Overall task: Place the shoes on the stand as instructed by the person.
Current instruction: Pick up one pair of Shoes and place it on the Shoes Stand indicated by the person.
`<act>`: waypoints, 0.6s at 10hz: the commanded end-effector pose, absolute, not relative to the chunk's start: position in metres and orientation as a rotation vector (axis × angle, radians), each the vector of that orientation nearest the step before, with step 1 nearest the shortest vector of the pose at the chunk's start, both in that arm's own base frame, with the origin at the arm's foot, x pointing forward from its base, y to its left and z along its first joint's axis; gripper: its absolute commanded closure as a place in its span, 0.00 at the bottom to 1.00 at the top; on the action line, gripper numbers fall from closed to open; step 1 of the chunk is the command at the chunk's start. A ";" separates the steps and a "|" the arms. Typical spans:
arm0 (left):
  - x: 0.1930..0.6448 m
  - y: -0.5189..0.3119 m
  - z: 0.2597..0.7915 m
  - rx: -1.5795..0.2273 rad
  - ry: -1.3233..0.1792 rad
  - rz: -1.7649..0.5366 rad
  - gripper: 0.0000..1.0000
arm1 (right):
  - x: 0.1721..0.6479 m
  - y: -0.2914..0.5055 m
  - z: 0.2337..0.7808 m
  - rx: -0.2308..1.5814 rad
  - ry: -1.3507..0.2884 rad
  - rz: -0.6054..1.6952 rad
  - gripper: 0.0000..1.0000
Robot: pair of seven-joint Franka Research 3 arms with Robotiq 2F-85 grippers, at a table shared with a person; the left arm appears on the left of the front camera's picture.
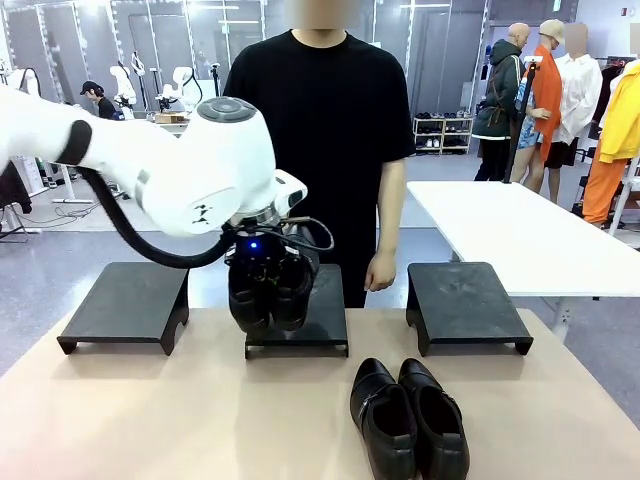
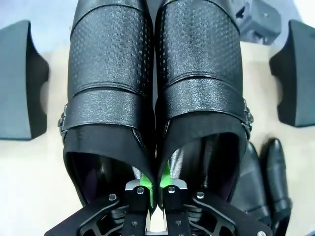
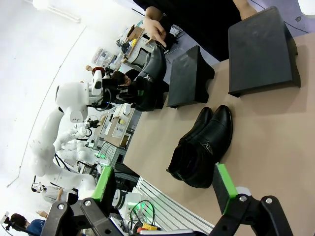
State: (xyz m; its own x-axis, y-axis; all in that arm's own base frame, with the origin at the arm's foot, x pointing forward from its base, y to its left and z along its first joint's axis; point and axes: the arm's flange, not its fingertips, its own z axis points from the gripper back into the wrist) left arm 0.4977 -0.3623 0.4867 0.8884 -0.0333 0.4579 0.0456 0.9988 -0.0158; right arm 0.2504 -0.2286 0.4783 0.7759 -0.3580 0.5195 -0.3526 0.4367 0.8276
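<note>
Buckled shoe pair [image 2: 110, 73] gripped by the left hand [image 2: 152, 189] over the middle stand [image 1: 325, 320].
The pair's inner walls are pinched together between the hand's fingers, toes pointing away from it, the stand just beneath. The right hand [image 3: 164, 183] is held open; the second pair [image 3: 202, 147] lies ahead of it on the surface [image 1: 150, 420].
</note>
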 end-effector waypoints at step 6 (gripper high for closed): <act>0.547 -0.398 0.461 0.014 -0.552 -0.025 0.93 | 0.251 -0.230 0.480 1.154 -0.744 0.010 0.00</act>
